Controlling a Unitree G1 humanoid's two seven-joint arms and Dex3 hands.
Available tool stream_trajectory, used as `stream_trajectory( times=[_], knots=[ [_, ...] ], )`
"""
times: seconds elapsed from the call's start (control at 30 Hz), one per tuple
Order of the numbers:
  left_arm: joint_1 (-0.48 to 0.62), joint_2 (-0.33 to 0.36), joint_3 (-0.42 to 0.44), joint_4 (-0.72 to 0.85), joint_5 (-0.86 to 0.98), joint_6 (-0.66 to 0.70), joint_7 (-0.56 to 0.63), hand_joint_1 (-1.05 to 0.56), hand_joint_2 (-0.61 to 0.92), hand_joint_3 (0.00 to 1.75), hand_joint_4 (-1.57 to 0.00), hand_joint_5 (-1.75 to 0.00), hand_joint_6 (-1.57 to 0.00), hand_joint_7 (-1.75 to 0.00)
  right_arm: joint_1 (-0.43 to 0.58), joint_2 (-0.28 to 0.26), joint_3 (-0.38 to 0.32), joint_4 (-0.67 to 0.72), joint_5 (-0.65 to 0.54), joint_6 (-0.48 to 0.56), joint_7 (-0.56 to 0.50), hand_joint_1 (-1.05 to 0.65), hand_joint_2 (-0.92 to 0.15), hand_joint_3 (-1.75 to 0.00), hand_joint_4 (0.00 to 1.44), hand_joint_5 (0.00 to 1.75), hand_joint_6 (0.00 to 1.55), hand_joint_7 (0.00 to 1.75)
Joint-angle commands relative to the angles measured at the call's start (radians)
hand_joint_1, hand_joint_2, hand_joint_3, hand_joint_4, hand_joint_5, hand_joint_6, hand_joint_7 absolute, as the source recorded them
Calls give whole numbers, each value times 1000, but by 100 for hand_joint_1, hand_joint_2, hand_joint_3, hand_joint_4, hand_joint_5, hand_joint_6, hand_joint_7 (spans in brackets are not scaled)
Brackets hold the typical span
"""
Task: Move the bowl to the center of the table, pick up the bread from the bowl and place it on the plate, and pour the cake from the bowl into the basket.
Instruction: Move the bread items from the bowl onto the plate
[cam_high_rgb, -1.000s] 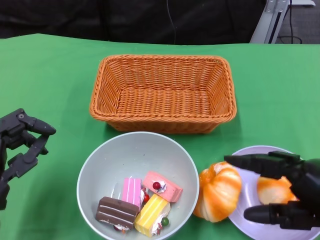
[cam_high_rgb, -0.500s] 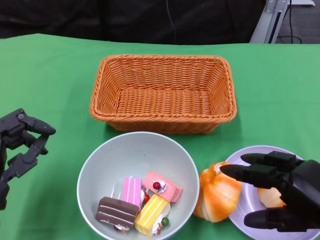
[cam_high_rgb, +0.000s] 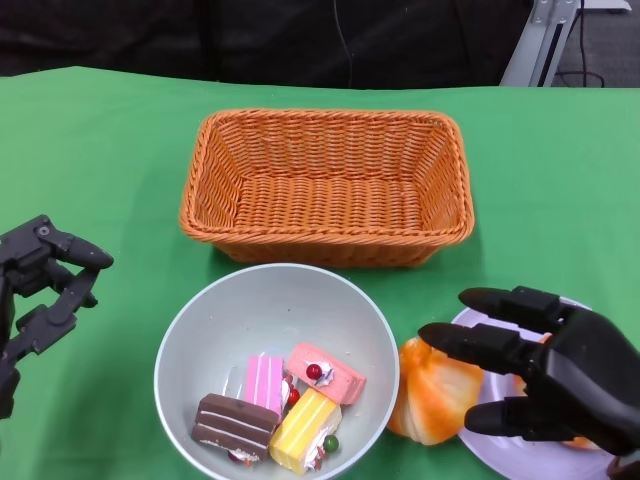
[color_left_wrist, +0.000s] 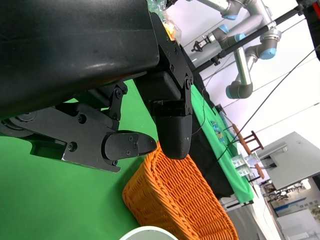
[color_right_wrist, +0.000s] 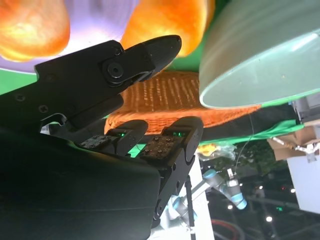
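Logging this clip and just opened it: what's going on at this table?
A humanoid robot is sorting toy food. Its right hand hovers open over the purple plate, where one bread lies; another bread leans on the plate's edge beside the grey bowl. The bowl holds only cake pieces, not yet poured into the empty wicker basket. The left hand waits empty at the side.

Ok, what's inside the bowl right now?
The grey bowl holds four cake slices: chocolate, pink striped, pink with a cherry, and yellow. No bread shows; anything beneath the slices is covered.
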Motion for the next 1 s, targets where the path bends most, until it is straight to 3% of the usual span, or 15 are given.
stream_trajectory(
  times=[0.03,0.23,0.47,0.8,1.0],
  knots=[
    [16,16,3,-19,-11,4,-5,-7,92,43,-72,-151,-73,-117,-44,-31,35,67,-22,-21,-64,-65,-77,0,59,7,73,2],
    [16,16,5,-18,-13,-5,-4,-6,92,43,-72,-151,-73,-117,-108,-83,108,134,-58,-27,-63,-66,-77,0,60,5,75,1],
    [16,21,4,-17,-8,-4,-3,-5,92,43,-73,-151,-73,-117,-120,-130,136,123,-41,-15,-12,-70,-76,0,58,3,74,0],
    [21,17,3,-25,-9,0,-3,-6,92,43,-73,-150,-74,-118,-112,-110,187,133,-111,49,-124,-63,-71,0,64,4,77,1],
    [34,11,1,-54,-2,17,8,-8,92,42,-73,-149,-73,-117,-118,-90,229,154,-133,97,-187,-59,-77,-2,66,3,79,1]
  ],
)
